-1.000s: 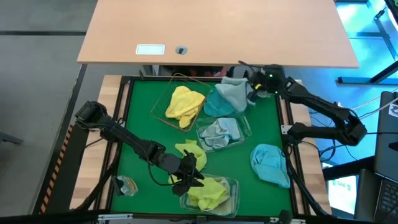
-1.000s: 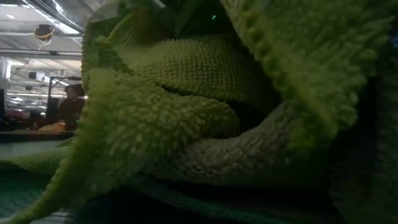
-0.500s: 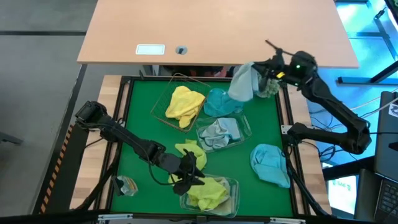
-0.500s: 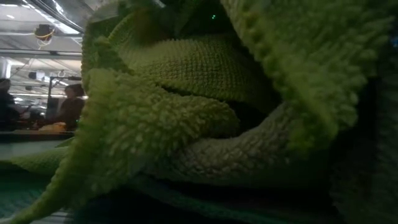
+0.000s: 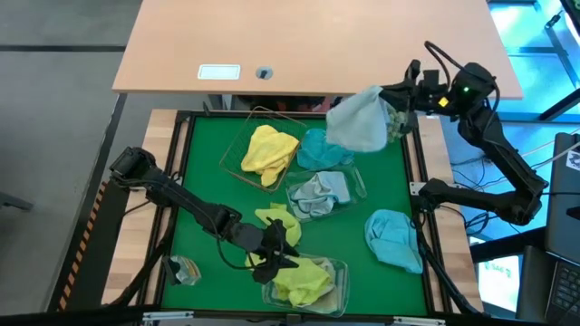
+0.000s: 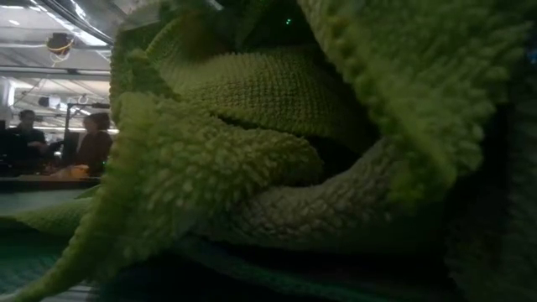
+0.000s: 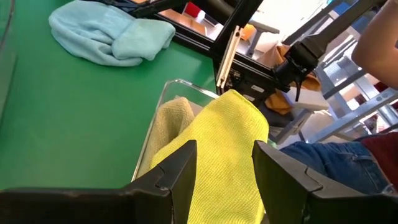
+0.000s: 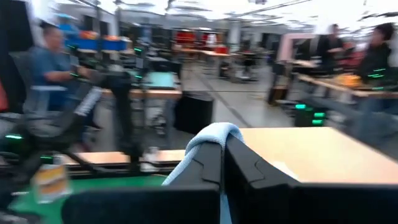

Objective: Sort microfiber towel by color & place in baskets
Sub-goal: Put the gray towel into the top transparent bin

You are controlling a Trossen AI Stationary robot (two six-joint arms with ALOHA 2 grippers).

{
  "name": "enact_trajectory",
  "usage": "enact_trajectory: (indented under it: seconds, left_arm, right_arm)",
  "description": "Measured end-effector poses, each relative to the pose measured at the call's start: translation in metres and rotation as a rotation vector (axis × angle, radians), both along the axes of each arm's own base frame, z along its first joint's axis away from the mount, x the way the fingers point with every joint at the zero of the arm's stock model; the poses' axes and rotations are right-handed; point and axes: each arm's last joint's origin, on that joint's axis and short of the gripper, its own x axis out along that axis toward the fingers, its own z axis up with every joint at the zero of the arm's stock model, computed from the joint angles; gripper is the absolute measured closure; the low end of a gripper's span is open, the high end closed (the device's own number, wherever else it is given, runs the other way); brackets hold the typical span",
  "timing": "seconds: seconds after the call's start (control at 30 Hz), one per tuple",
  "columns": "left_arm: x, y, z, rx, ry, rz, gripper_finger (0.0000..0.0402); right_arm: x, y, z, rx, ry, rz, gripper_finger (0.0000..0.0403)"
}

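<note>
My right gripper (image 5: pixel 397 98) is high over the table's far right corner, shut on a light blue towel (image 5: pixel 356 122) that hangs from it. My left gripper (image 5: pixel 276 256) is open at the near clear tub (image 5: pixel 337 272). Its fingers stand on either side of a yellow-lime towel (image 7: pixel 221 143) lying in that tub; I cannot tell whether they touch it. A yellow towel (image 5: pixel 269 149) lies in the wire basket (image 5: pixel 237 145). A teal towel (image 5: pixel 317 149) lies beside that basket. The middle clear tub (image 5: pixel 358 186) holds grey-blue towels. The low view is filled by lime towel (image 6: pixel 252 151). My right gripper pinches a fold of the light blue towel (image 8: pixel 214 134) between its two shut fingers; the fold bulges over the fingertips. The fingers come about level from the table's right side. The towel hangs slack, clear of the table.
A light blue towel (image 5: pixel 394 237) lies on the green mat at the right and a lime towel (image 5: pixel 276 220) lies near the middle. A small object (image 5: pixel 181 269) sits near the left front corner. A wooden desk (image 5: pixel 317 45) stands beyond the far edge. People show in the room behind.
My right gripper has risen and gone toward the table's far right corner with the light blue towel. The towel has come off the teal pile at the far side and now hangs clear.
</note>
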Motion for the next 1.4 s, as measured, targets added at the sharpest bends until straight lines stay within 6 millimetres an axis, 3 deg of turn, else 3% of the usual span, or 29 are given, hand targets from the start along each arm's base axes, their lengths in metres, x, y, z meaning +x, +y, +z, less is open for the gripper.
enact_trajectory:
  seconds: [0.27, 0.63, 0.87, 1.03, 1.4]
  left_arm:
    - [0.000, 0.000, 0.000, 0.004, -0.002, 0.012, 0.0250]
    - [0.000, 0.001, 0.000, 0.006, -0.003, 0.017, 0.0250]
    - [0.000, 0.001, 0.000, 0.008, 0.000, 0.017, 0.0250]
    - [0.000, 0.001, 0.000, 0.008, 0.000, 0.017, 0.0250]
    - [0.000, 0.000, -0.001, 0.009, 0.003, 0.015, 0.0250]
  right_arm:
    - [0.015, 0.021, -0.001, 0.053, 0.013, 0.190, 0.0402]
    - [0.050, 0.057, -0.013, 0.069, 0.090, 0.376, 0.0403]
    - [0.079, 0.062, -0.037, 0.048, 0.261, 0.312, 0.0403]
    - [0.103, 0.056, -0.061, 0.044, 0.413, 0.233, 0.0403]
    - [0.155, 0.041, -0.123, 0.157, 0.697, 0.245, 0.0402]
